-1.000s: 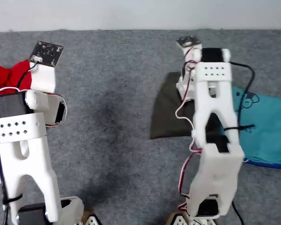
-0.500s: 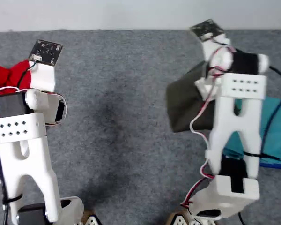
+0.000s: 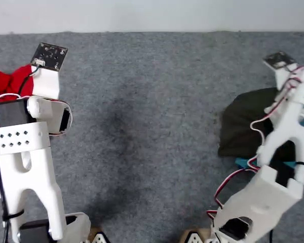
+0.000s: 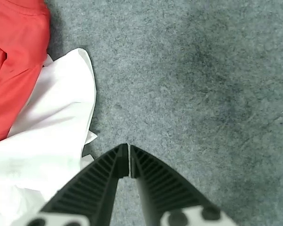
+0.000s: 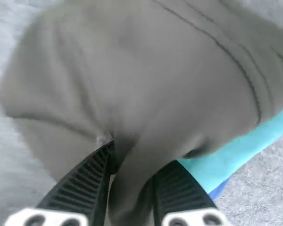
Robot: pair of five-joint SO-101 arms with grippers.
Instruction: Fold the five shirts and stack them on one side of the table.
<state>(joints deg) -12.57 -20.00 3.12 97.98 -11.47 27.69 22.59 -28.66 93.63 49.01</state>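
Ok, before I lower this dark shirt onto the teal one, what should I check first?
1. Hold of the right gripper on the dark shirt: ok, fingers shut on cloth.
2. dark shirt above the teal shirt: ok, it overlaps it.
3. dark shirt neatly folded: cannot tell, it looks bunched.
4. left gripper out of the way: ok, shut, empty, beside the white shirt.
5. white shirt and red shirt folded: not ok, both crumpled.

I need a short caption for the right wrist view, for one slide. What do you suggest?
The right gripper grips the dark olive shirt, which partly hides the teal shirt.
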